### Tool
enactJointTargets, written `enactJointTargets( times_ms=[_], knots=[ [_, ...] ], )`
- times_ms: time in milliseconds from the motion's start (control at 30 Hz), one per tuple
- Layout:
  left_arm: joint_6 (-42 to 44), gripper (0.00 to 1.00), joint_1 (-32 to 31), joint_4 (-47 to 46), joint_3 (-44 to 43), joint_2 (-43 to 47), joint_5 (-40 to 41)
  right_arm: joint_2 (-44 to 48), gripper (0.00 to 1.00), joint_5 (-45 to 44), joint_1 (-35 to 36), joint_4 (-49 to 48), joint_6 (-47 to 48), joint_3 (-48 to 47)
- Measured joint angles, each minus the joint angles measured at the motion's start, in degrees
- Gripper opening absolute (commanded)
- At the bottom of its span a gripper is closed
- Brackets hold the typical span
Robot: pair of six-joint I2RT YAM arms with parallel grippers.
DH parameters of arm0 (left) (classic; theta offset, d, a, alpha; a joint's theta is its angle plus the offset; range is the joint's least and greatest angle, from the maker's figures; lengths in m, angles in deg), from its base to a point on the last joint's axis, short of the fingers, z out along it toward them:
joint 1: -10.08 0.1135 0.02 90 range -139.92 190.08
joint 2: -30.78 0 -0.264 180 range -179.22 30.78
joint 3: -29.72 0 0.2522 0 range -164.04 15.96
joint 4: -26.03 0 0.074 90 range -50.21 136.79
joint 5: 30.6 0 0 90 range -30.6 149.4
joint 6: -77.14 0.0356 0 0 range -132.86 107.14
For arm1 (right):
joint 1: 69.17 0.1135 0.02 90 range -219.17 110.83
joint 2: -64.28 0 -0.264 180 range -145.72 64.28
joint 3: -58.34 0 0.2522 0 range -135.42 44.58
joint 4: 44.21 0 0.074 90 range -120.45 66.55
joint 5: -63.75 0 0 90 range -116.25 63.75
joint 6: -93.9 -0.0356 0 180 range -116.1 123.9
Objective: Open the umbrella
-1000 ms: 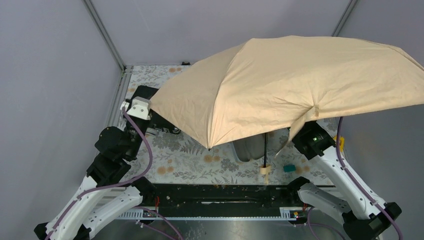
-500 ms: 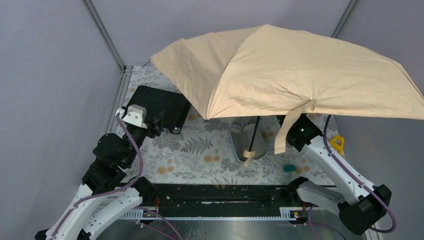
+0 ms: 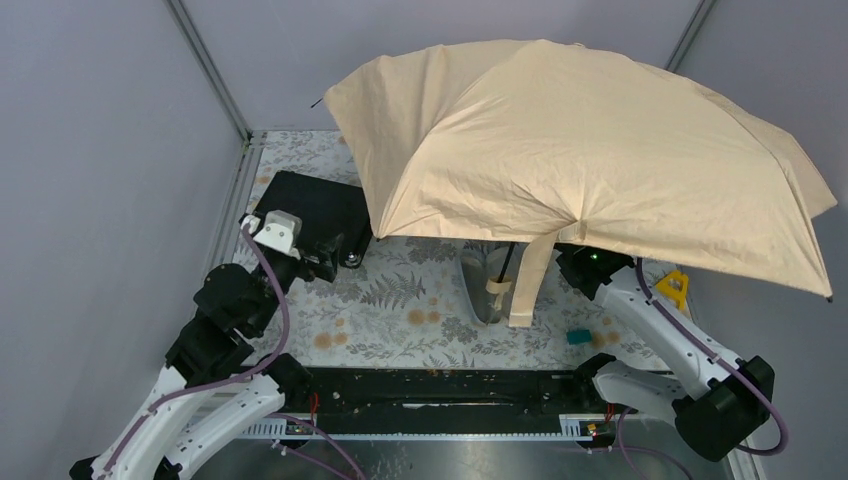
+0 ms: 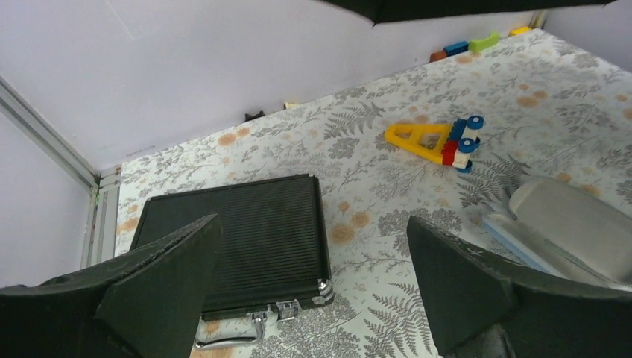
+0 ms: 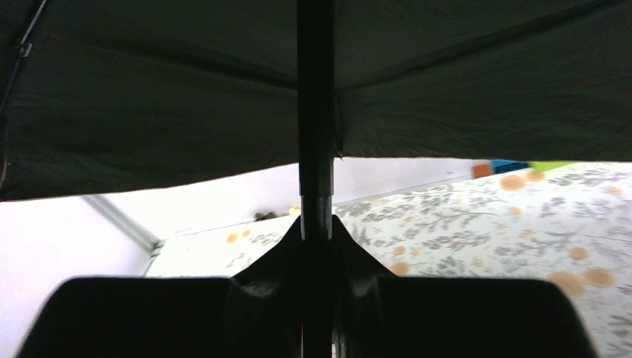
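Over the table (image 3: 400, 320), the umbrella (image 3: 600, 150) has tipped rightward

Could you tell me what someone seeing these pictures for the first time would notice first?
The peach-tan umbrella dominates, its canopy spread above the rear and right of the table, with its dark shaft clamped in the right gripper. On the left side, the left gripper hangs open near a flat black case, with a yellow toy lying further back on the floral cloth.
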Motion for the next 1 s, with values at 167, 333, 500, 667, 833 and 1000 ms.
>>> enactJointTargets(
  times_ms=[167, 333, 500, 667, 833, 1000],
  knots=[
    [-0.5, 0.99, 0.0, -0.7, 1.8, -1.1, 2.5, 3.2, 0.00, -8.0, 0.0, -4.8, 3.0, 5.9],
    [-0.9, 0.99, 0.0, -1.4, 4.0, -1.1, 4.1, 2.1, 0.00, -18.2, 0.2, -7.7, 3.2, 8.2],
    [-1.2, 0.99, 0.0, -2.1, 5.3, -0.3, 4.9, -5.4, 0.00, -29.0, 2.7, -14.3, 4.3, 6.9],
    [-1.7, 0.99, 0.0, -2.8, 6.6, 0.2, 5.1, -16.2, 0.00, -38.6, 6.9, -29.2, 11.8, 5.4],
    [-2.4, 0.99, 0.0, -2.9, 6.8, 0.2, 5.1, -30.1, 0.00, -46.7, 10.3, -46.6, 25.0, -1.1],
    [-2.8, 0.99, 0.0, -2.8, 7.4, 0.2, 5.0, -34.5, 0.22, -52.4, 10.9, -52.5, 28.2, -1.6]
  ],
)
